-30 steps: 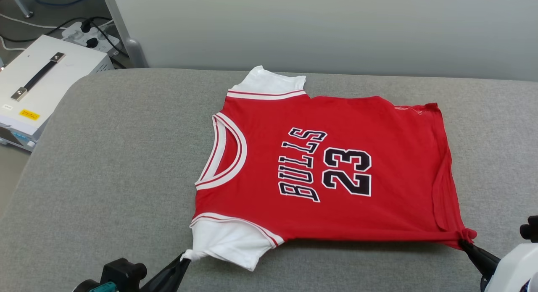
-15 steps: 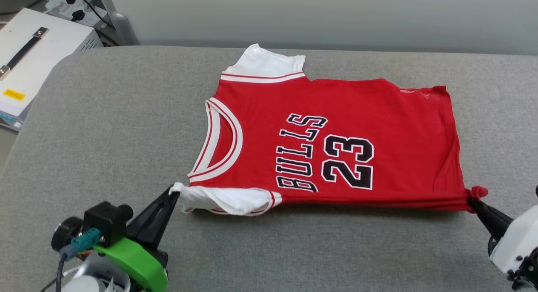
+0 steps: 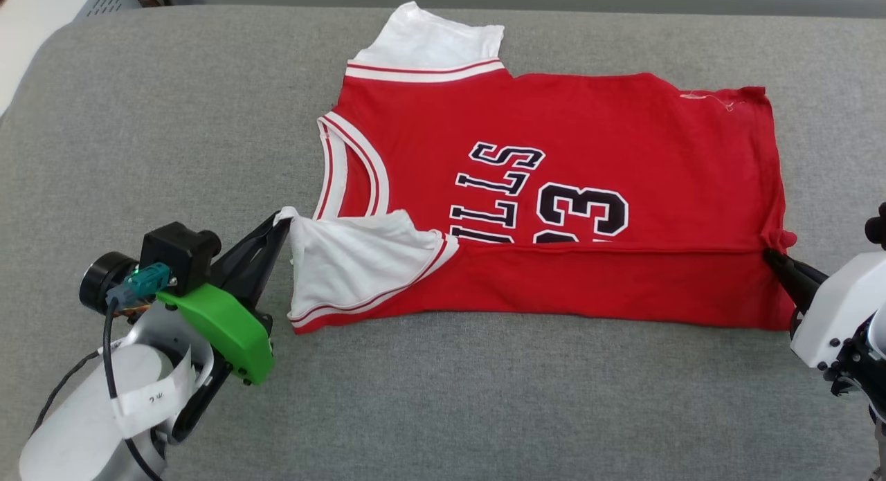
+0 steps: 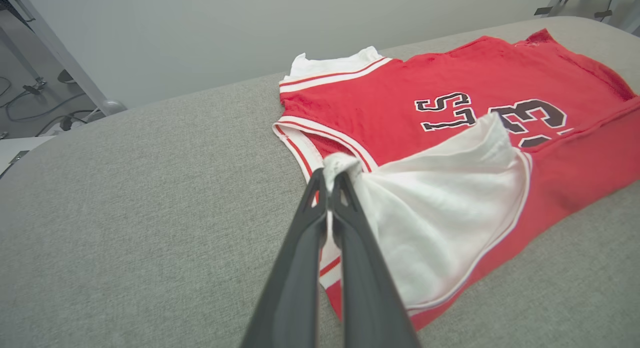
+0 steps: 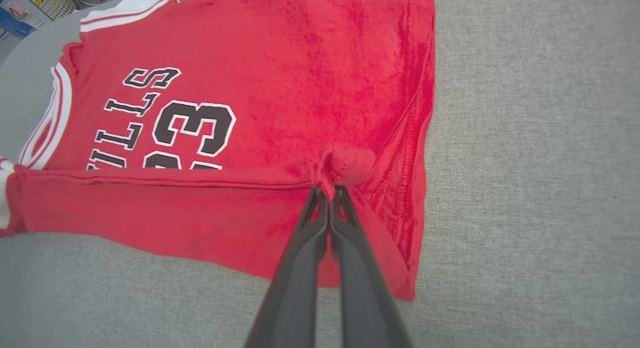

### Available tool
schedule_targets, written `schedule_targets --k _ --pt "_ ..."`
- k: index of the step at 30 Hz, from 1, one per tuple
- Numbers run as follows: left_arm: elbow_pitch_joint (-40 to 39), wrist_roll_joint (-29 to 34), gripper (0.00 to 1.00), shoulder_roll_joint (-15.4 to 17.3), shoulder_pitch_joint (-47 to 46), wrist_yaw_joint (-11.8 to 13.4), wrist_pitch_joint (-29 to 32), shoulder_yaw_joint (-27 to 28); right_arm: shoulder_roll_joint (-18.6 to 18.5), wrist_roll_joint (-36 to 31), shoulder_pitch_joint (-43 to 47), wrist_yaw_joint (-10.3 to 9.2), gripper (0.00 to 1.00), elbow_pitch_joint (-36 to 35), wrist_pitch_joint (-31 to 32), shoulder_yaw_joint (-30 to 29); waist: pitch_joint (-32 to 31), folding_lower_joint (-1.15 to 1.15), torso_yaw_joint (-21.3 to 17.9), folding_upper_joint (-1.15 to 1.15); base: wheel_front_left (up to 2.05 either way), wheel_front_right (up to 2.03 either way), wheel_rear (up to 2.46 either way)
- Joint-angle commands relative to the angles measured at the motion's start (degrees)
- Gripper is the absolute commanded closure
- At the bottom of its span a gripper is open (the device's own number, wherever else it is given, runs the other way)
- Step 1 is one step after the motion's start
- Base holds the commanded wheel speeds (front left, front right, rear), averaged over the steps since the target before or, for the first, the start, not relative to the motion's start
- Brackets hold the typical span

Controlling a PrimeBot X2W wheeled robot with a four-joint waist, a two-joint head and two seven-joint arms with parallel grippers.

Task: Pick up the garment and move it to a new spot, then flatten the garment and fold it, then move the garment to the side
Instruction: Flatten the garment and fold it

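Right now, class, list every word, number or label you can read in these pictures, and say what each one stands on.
"LLS": black, white-edged letters on the red garment; the earlier letters are cut off by the folded-over edge.
"3": large black digit beside those letters on the garment; the digit before it is mostly covered by the fold.
Too small to read: the printing on the white tag wrapped on the left arm.

Entry: the garment (image 3: 588,121) lies crosswise on the padded surface (image 3: 484,412) before me, neck to my left, hem to my right. Its near long edge is doubled over onto the front, across the lower half of the lettering (image 3: 505,169). The near sleeve (image 3: 346,259) lies on that fold, at its left end. The far sleeve (image 3: 429,41) juts out behind. My left gripper (image 3: 282,219) pinches the near sleeve's tip; my right gripper (image 3: 767,254), the fold's hem end.
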Motion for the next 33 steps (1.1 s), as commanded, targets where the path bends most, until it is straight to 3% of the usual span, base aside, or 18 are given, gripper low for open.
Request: schedule_targets --k 1,12,13,14,18,22,28,33 --pt "1.42 0.84 1.00 -0.67 -2.05 -0.63 0.12 -0.39 -0.22 -0.57 -1.31 -0.04 1.00 0.81 -0.20 0.33 2.30 0.00 -0.16 0.68 0.00 0.00 0.00" --pt "11.86 2.09 1.00 -4.12 -9.14 -2.80 -0.63 -3.23 -0.83 -2.01 -5.08 -0.04 1.00 6.31 -3.26 2.10 5.10 0.00 -0.49 0.68 0.00 0.00 0.00" --pt "13.03 2.00 0.55 -4.58 -9.61 -2.73 -0.89 -3.16 -0.80 -2.38 -5.52 -0.04 0.56 6.78 -4.21 2.04 5.15 0.00 -0.46 0.68 0.00 0.00 0.00" --pt "13.90 2.14 0.00 -4.87 -9.99 -2.71 -1.11 -3.25 -0.61 -2.57 -5.84 -0.04 0.00 7.37 -4.91 1.78 5.14 0.00 -0.43 0.68 0.00 0.00 0.00" --pt "17.59 2.54 0.00 -6.37 -11.10 -2.26 -3.27 -3.20 -0.43 -2.46 -6.89 -0.04 0.00 8.73 -7.62 2.43 4.26 0.00 -0.22 0.68 0.00 0.00 0.00" --pt "19.20 0.31 0.00 -8.35 -9.62 0.16 -7.18 -0.52 -0.04 -1.39 -7.10 -0.04 0.00 9.27 -9.55 2.03 2.40 0.00 -0.32 0.68 0.00 0.00 0.00" --pt "16.43 -1.54 0.00 -8.95 -4.72 3.87 -9.38 2.01 -1.39 -2.72 -5.93 -0.04 0.00 7.09 -12.61 3.23 -0.20 0.00 -0.02 0.68 0.00 0.00 0.00" --pt "12.16 -3.09 0.00 -9.09 -0.46 7.07 -9.39 3.42 -3.33 -7.49 -3.59 -0.04 0.00 6.27 -16.08 3.69 -1.62 0.00 0.33 0.68 0.00 0.00 0.00"
